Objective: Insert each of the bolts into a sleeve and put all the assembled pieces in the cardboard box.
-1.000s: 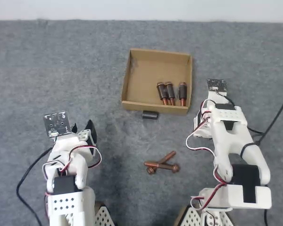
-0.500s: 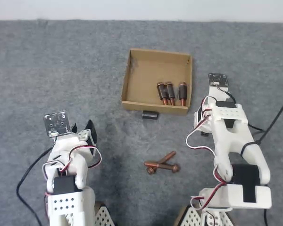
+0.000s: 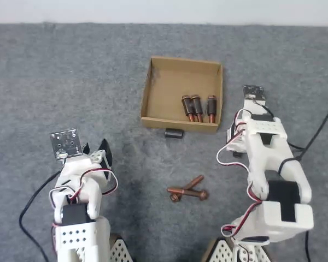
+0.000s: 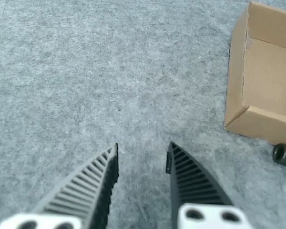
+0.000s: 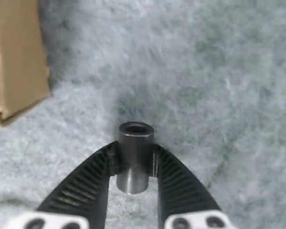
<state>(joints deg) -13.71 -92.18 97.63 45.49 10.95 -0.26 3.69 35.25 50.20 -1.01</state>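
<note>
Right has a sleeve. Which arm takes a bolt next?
Left, probably. The left gripper is open and empty over bare carpet, while the right gripper is shut on a sleeve. The loose bolts lie on the carpet between the two arms.

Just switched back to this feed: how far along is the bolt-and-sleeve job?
Done: three assembled pieces lie in the cardboard box. In hand: the right gripper is shut on a sleeve. Left: two bolts and a loose sleeve lie outside the box, and the left gripper is open and empty. Two assemblies remain to be made and boxed.
</note>
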